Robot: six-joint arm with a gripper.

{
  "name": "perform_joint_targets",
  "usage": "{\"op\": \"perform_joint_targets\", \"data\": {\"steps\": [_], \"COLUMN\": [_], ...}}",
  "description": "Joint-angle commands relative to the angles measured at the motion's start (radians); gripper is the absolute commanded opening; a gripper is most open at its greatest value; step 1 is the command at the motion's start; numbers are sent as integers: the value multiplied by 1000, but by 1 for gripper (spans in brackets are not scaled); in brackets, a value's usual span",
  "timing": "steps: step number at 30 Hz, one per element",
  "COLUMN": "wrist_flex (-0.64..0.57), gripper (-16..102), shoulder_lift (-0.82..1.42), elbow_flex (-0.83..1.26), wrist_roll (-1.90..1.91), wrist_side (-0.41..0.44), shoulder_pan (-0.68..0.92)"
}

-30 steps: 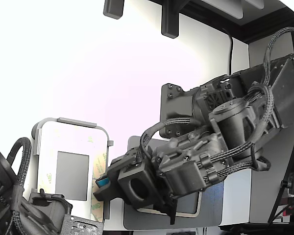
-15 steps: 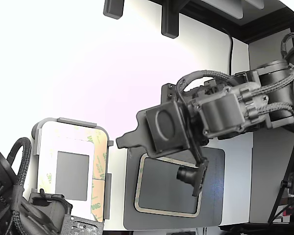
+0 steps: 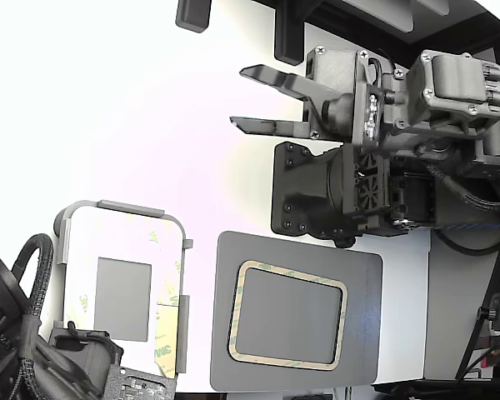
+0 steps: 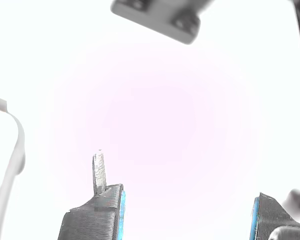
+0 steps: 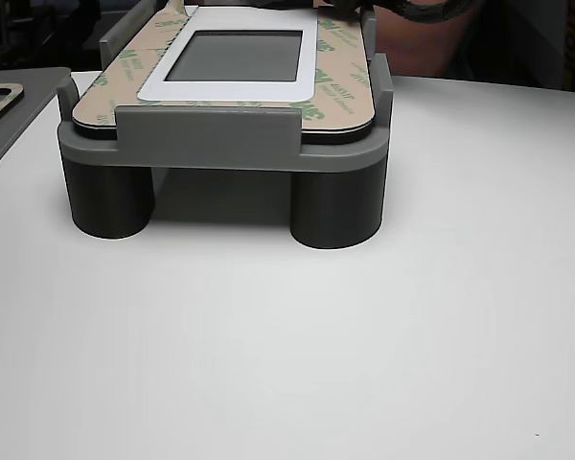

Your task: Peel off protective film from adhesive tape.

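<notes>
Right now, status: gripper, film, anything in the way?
Gripper open, empty, raised well clear of the panel. Protective film on panel's edge on the exterior view's right. Nothing between them.

White matte tabletop [image 5: 364, 364] carries a grey plastic fixture on round legs [image 5: 220, 144] holding a light panel with a small grey rectangle. In the exterior view a dark grey flat plate [image 3: 367, 333] lies just beside the fixture, with a thin tan rounded-rectangle frame [image 3: 288, 270] on it.
</notes>
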Motion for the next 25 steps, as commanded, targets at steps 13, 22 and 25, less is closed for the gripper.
{"op": "perform_joint_targets", "data": {"steps": [13, 22, 25], "wrist_flex": [38, 40, 40], "gripper": [100, 100, 100], "shoulder_lift": [287, 287, 287], "elbow_flex": [295, 295, 295], "wrist_roll": [324, 333, 333], "wrist_side": [-44, -35, -35], "shoulder_pan": [-61, -61, -61]}}
